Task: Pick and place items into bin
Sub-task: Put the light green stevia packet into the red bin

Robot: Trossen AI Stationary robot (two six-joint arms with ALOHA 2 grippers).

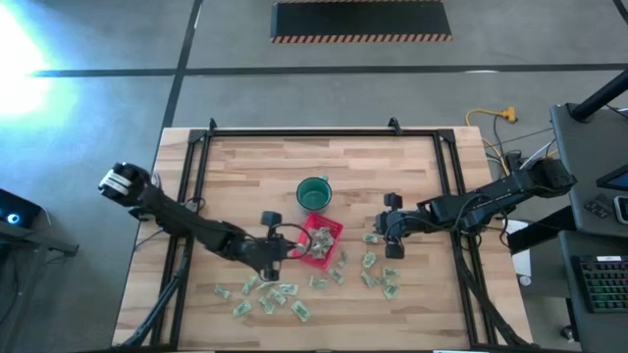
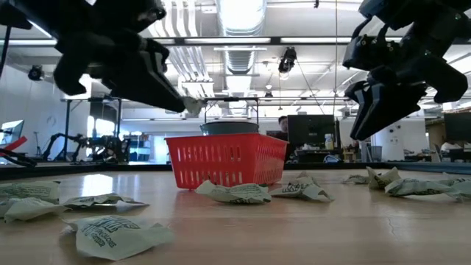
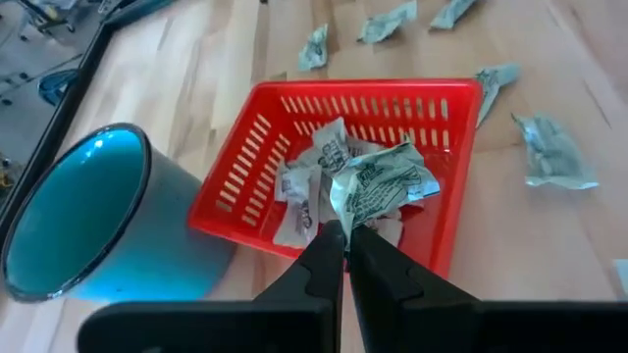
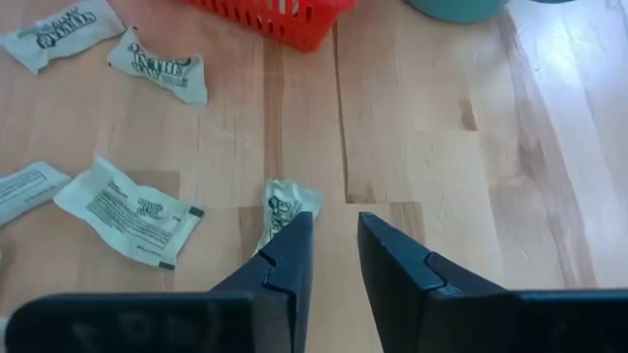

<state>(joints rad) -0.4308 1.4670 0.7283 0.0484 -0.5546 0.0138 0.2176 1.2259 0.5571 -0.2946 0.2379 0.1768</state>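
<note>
We're partway through, judging by the pile: a few wrapped items (image 3: pixel 314 181) already sit in the red bin (image 3: pixel 453 211) mid-bench, next to the green cup (image 3: pixel 88 221). The left end effector (image 3: pixel 345 240) is pinched together on one more wrapper (image 3: pixel 378 181) right over the bin. The right end effector (image 4: pixel 334 245) hangs over the right-hand scatter with fingers apart; one packet (image 4: pixel 280 208) looks just beside a fingertip, though contact is hard to call. Plenty still litter the near bench (image 1: pixel 432 167), with open wood on the far side.
</note>
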